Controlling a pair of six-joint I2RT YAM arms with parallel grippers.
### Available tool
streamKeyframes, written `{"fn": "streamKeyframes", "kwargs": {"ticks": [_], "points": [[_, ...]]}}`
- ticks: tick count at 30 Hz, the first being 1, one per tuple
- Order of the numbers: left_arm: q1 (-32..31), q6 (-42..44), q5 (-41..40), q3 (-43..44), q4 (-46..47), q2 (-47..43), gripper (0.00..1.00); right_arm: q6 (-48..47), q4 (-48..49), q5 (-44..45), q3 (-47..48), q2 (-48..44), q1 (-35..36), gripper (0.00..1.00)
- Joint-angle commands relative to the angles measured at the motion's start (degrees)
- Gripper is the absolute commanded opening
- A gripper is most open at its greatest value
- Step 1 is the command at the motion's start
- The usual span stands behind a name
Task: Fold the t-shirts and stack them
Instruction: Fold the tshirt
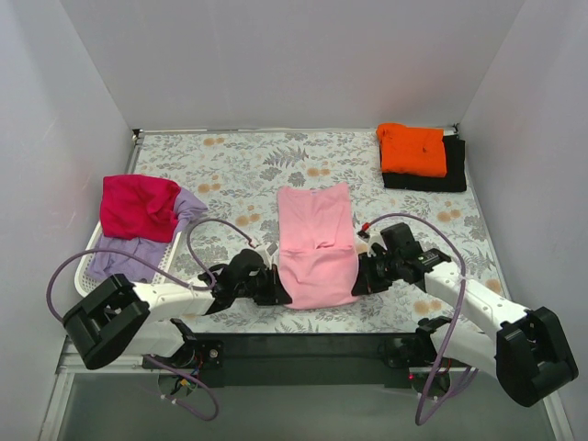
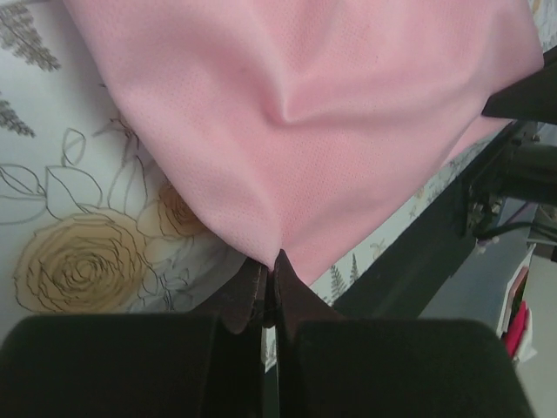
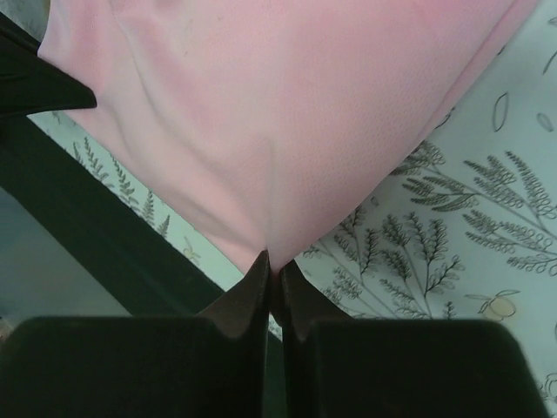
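Lab test cell: white partition walls [image 1: 276, 55], floral-covered table [image 1: 239, 156].

Open table [image 1: 239, 165] beyond the pink t-shirt [image 1: 317, 239]; laundry basket [image 1: 95, 246] at left edge, orange t-shirt [image 1: 413, 149] on black t-shirt [image 1: 456, 171] back right

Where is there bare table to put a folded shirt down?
Between the basket and the pink shirt, and along the back wall left of the orange shirt. Crowded in front, where the left gripper and right gripper hold it.

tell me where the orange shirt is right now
In the top view the orange shirt lies folded at the far right corner of the table, on top of the black shirt.
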Motion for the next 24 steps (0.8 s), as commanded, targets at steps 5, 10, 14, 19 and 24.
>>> {"fn": "streamKeyframes", "kwargs": {"ticks": [5,10,14,19,24], "points": [[-0.77,3.87,9.65,4.18,-16.98,-5.61,0.00,-3.06,-21.18,-0.27,9.72,0.89,5.55,0.01],[-0.78,3.69,18.18,6.19,-21.01,-6.74,0.00,-5.61,-29.38,-1.67,13.51,3.10,10.03,0.01],[-0.86,6.23,21.95,9.79,-29.07,-9.66,0.00,-7.46,-32.99,-6.23,13.52,3.63,11.18,0.01],[-0.95,5.36,32.23,8.66,-30.86,-11.32,0.00,-9.31,-37.38,-9.68,14.92,4.33,13.11,0.01],[-0.86,4.92,39.18,6.81,-30.60,-13.78,0.00,-9.66,-38.27,-14.33,15.01,4.69,16.72,0.01]]}}
